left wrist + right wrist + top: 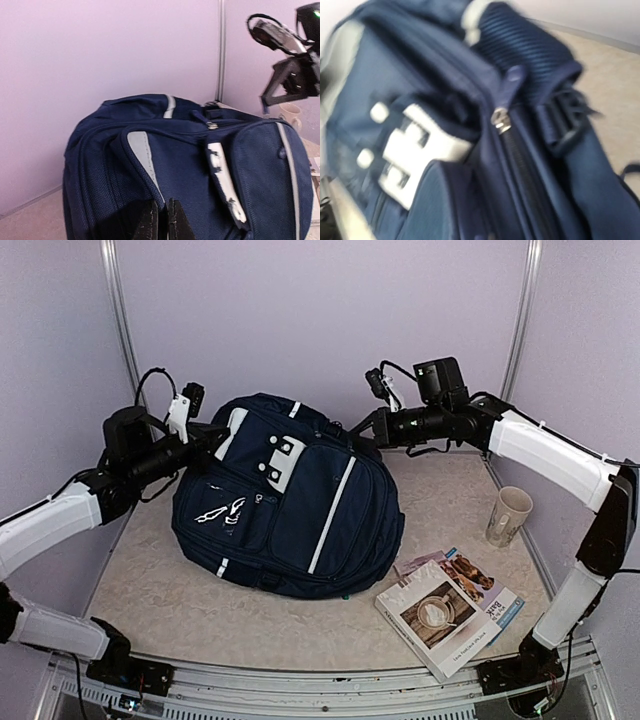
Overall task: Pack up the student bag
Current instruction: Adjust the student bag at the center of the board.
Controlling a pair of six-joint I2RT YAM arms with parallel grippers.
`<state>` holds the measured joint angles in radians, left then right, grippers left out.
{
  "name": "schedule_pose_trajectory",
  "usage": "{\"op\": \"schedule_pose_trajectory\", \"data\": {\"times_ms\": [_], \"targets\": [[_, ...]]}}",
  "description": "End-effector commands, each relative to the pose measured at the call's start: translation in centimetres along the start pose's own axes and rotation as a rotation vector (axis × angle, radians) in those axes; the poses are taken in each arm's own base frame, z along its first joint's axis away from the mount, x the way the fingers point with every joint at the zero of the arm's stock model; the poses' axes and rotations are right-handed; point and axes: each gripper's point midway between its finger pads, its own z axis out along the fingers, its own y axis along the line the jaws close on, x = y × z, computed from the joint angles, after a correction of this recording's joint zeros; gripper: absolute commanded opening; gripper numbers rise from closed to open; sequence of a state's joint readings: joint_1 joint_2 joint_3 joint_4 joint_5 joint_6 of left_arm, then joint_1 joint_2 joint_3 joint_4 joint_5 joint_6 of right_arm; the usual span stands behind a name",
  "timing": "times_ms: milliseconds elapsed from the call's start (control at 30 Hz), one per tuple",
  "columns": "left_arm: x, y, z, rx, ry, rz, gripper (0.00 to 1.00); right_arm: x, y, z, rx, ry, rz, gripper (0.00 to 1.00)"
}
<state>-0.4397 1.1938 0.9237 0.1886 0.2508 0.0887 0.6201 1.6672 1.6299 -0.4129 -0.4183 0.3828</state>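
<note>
Now, books [447, 612]: lying flat at the front right of the tabletop [150, 590], one partly on the other, not packed.
Cup [509, 515]: standing upright by the right edge, just behind the books.
Student bag [290, 500]: upright in the middle, front pockets facing the front of the table, top end up, looks zipped shut.
Left end effector [163, 212]: fingers together, touching the bag's far left side; cannot tell whether pinching cloth, a tab, or nothing.
Right end effector [362, 428]: fingers together at the bag's far right top corner; cannot tell if holding anything.
Zipper pull [499, 120]: seen close up from the right wrist, at the top of a dark zipper line, a bit blurred.
Step in hand: probably getting the bag open; no sign of anything packed yet.
Next move: likely calls for holding the bag down on one side and sliding the pull along the zipper from the other, slow and straight, without bunching the cloth.
</note>
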Motion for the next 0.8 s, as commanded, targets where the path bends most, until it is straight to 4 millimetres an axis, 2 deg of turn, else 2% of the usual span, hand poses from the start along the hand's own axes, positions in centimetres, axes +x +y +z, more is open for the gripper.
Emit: {"op": "schedule_pose_trajectory", "data": {"times_ms": [0, 100, 267, 300, 333, 367, 400, 433, 533, 667, 767], "targets": [[2.2, -8.1, -1.1, 0.222, 0.006, 0.027, 0.00, -3.9, -0.7, -0.1, 0.014, -0.106, -0.088, 0.00], [3.6, -11.2, -2.2, 0.306, 0.028, -0.004, 0.00, -4.0, -1.7, 0.3, 0.039, -0.087, -0.102, 0.00], [6.9, -13.6, -4.5, 0.393, 0.116, -0.084, 0.01, -4.2, -2.9, 0.4, 0.062, -0.079, -0.101, 0.00], [7.4, -14.1, -5.0, 0.409, 0.135, -0.085, 0.11, -4.5, -3.0, 0.4, 0.065, -0.081, -0.107, 0.00], [7.8, -14.6, -5.4, 0.424, 0.153, -0.083, 0.29, -4.8, -2.9, 0.4, 0.064, -0.084, -0.116, 0.00], [8.0, -15.1, -5.9, 0.438, 0.166, -0.075, 0.57, -5.2, -2.6, 0.3, 0.051, -0.089, -0.126, 0.00], [8.0, -15.5, -6.3, 0.451, 0.178, -0.067, 0.73, -5.5, -2.2, 0.2, 0.037, -0.096, -0.136, 0.00], [7.9, -15.7, -6.6, 0.454, 0.181, -0.056, 0.82, -5.7, -1.9, 0.2, 0.021, -0.101, -0.144, 0.00], [6.4, -14.9, -7.2, 0.407, 0.158, -0.015, 0.98, -5.8, -0.9, 0.2, -0.033, -0.106, -0.164, 0.00], [3.4, -13.8, -7.4, 0.352, 0.094, 0.018, 0.99, -5.6, 0.5, 0.1, -0.109, -0.096, -0.205, 0.00], [2.0, -13.5, -6.1, 0.329, 0.068, 0.006, 0.99, -5.4, 2.0, -0.2, -0.183, -0.093, -0.262, 0.00]]}}
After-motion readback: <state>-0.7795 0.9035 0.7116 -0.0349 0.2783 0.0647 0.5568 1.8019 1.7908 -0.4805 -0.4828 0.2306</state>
